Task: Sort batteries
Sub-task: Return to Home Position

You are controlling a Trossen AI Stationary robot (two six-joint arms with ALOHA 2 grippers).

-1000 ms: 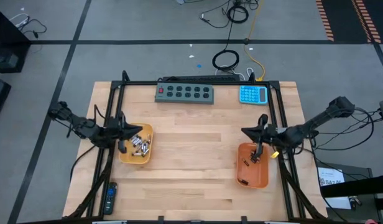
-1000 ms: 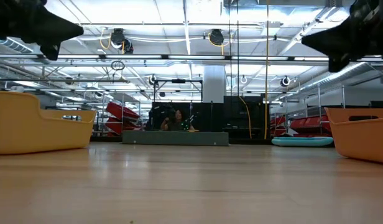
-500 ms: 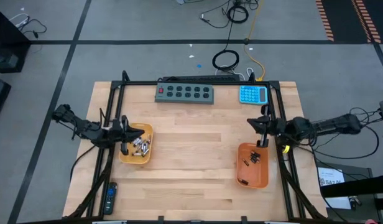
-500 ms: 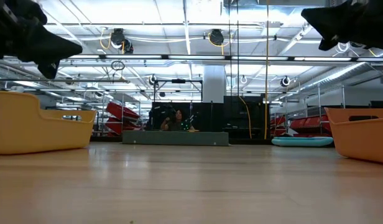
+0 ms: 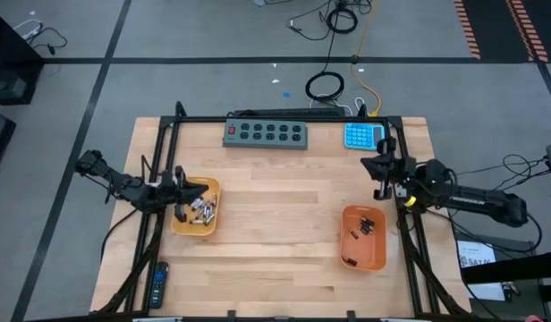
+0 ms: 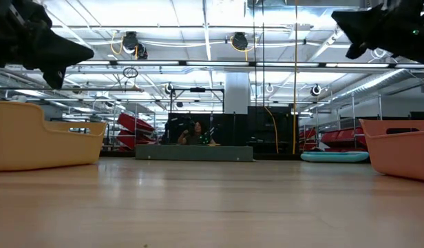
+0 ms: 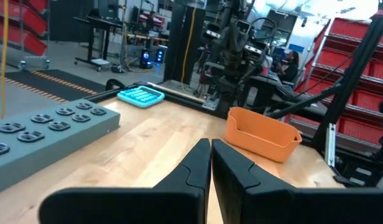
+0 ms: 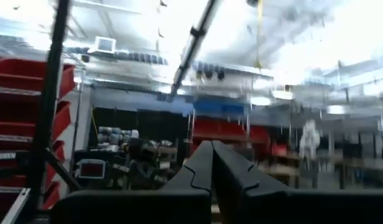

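Silvery-white batteries (image 5: 202, 210) lie in a heap in the yellow tray (image 5: 212, 229) near the table's left edge. A few small black batteries (image 5: 366, 225) lie in the orange tray (image 5: 379, 258) near the right edge. My left gripper (image 5: 197, 188) hangs shut above the yellow tray's far left corner, fingers level and pointing toward the table's right; its wrist view shows them closed (image 7: 211, 167). My right gripper (image 5: 369, 167) is shut (image 8: 211, 163), raised above the table just beyond the orange tray's far rim. Neither one holds anything.
A grey power strip (image 5: 266, 134) and a blue calculator (image 5: 364, 136) lie along the far edge. A black remote (image 5: 158, 283) rests at the near left corner. Black frame rails (image 5: 164, 161) run along both sides. Bare wood (image 5: 275, 224) spans the middle between the trays.
My right gripper has pulled up out of the orange tray and drawn back toward the table's far right, tipping from roughly level to pointing upward. The black batteries stay in the tray. My left gripper has sunk slightly over the yellow tray.
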